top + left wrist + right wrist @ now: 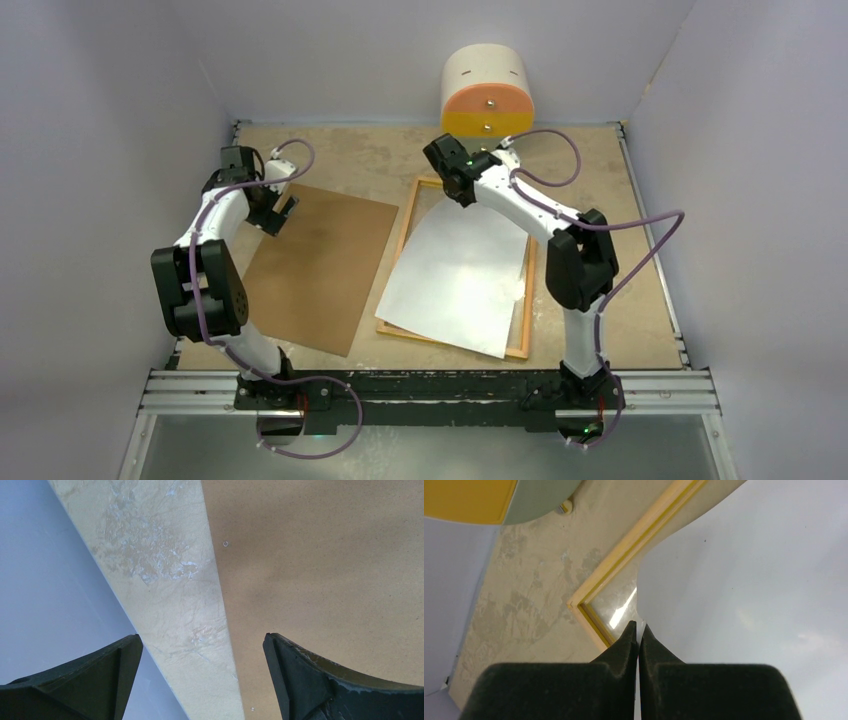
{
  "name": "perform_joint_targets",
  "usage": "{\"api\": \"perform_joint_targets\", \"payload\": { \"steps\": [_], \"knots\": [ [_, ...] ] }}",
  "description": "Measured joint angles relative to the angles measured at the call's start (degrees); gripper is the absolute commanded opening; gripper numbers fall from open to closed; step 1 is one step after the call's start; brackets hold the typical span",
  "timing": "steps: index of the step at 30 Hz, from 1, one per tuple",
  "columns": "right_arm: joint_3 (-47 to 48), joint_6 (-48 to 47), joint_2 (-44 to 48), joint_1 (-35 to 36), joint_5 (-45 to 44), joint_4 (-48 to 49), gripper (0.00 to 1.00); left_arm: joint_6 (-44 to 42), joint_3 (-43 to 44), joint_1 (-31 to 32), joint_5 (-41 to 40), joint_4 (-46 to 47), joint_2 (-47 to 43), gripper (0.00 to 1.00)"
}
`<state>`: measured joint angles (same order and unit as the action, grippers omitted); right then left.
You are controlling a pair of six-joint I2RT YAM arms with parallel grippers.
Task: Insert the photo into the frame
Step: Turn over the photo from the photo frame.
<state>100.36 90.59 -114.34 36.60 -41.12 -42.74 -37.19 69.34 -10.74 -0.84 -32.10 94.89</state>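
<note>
**Right claw holding the white-backed rectangular photo**
Right claw (639, 626) is pinched shut on the photo (455, 275), which lies askew over the light wooden frame (633, 542). Left claw (202, 642) is fully spread and empty above the edge of the brown board (325, 570) on the bench (160, 580).

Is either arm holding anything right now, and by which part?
The right gripper pinches the photo by its edge near a far corner; the left gripper holds nothing.
</note>
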Motion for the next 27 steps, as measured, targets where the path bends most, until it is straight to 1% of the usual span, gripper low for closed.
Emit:
{"api": "perform_joint_targets", "payload": {
  "steps": [6, 10, 17, 22, 27],
  "knots": [
    [0.0, -5.95, 0.0, -1.7, 0.07, 4.26, 0.0, 0.0, -0.52, 0.0, -0.04, 0.31, 0.0, 1.0],
    [-0.02, -11.69, -0.02, -2.45, 0.85, 8.13, 0.0, -0.02, -0.52, 0.0, -0.13, 0.33, 0.0, 1.0],
    [0.87, -22.01, -2.32, -2.91, 5.22, 13.27, 0.0, -0.07, -0.52, 0.0, -0.74, 0.74, 0.0, 1.0],
    [2.27, -26.29, -5.42, -2.91, 7.85, 14.4, 0.0, -0.07, -0.52, 0.0, -0.9, 0.79, 0.0, 1.0],
    [2.27, -28.5, -5.75, -2.89, 9.29, 14.82, 0.0, -0.07, -0.52, 0.0, -0.9, 0.74, 0.0, 1.0]
  ]
}}
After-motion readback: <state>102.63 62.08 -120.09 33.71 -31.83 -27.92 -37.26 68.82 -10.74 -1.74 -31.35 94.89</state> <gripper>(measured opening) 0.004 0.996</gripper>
